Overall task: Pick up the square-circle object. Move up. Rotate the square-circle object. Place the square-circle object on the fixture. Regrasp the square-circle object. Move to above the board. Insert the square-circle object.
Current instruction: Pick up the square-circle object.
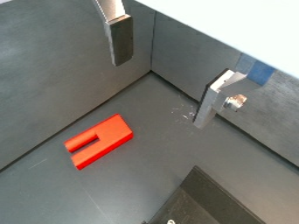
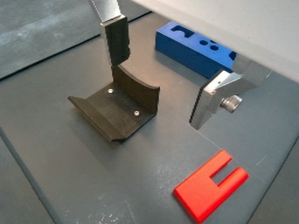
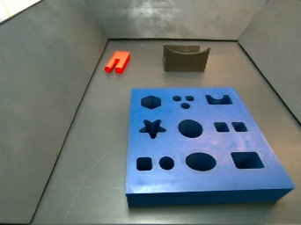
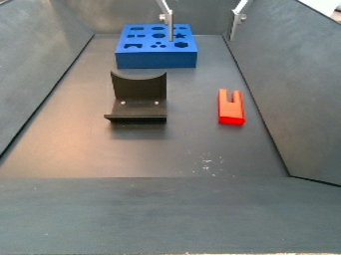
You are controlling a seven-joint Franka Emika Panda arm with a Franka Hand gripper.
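The square-circle object (image 4: 232, 107) is a small red block with two prongs, lying flat on the dark floor; it also shows in both wrist views (image 1: 100, 140) (image 2: 212, 184) and in a side view (image 3: 119, 61). The fixture (image 4: 138, 97) stands beside it, olive-brown with a curved notch (image 2: 117, 109) (image 3: 185, 58). The blue board (image 3: 200, 145) with dark cut-outs lies flat (image 4: 158, 45) (image 2: 193, 48). My gripper (image 1: 170, 70) (image 2: 166, 70) hangs open high above the floor, holding nothing. Only its fingertips (image 4: 166, 12) show in a side view.
Grey walls (image 3: 70, 53) enclose the floor on all sides. The red block lies close to one wall (image 4: 273, 90). Bare floor (image 4: 147, 169) stretches in front of the fixture.
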